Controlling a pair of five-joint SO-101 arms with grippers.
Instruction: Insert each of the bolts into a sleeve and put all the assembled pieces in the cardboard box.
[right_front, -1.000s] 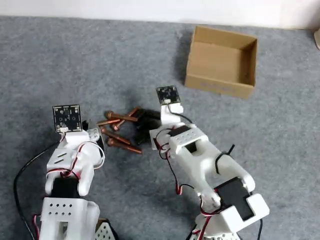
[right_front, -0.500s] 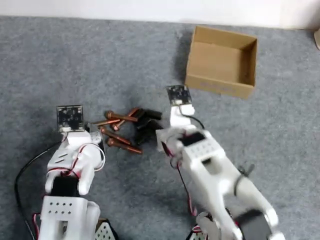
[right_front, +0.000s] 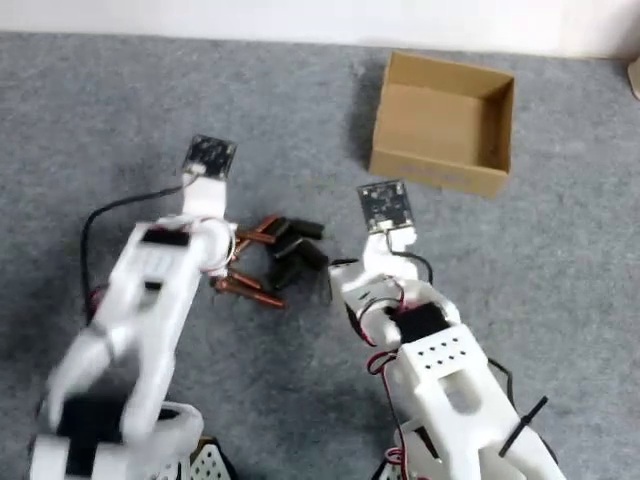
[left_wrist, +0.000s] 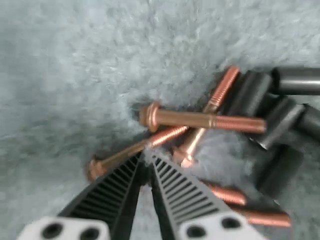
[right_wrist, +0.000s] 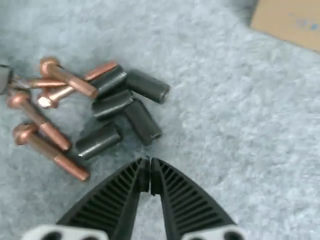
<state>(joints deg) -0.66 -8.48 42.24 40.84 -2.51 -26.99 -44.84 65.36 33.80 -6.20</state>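
Several copper bolts (right_front: 248, 288) lie in a loose pile on the grey carpet, touching several black sleeves (right_front: 297, 246) on their right. The cardboard box (right_front: 441, 122) stands open at the back right, with nothing in it. My left gripper (left_wrist: 148, 162) hangs over the pile, shut, its tips right at a thin bolt (left_wrist: 165, 136) that lies under a longer bolt (left_wrist: 205, 120). It does not grip that bolt. My right gripper (right_wrist: 149, 164) is shut with nothing in it, just short of the sleeves (right_wrist: 142, 121) over bare carpet.
Grey carpet (right_front: 560, 260) covers the whole table. The box's near wall (right_wrist: 290, 20) lies beyond the sleeves in the right wrist view. Both arms flank the pile, the left arm's body (right_front: 160, 290) partly over the bolts.
The left arm has swung forward and to the right, over the bolts. The right arm has risen and moved slightly to the right, away from the sleeves.
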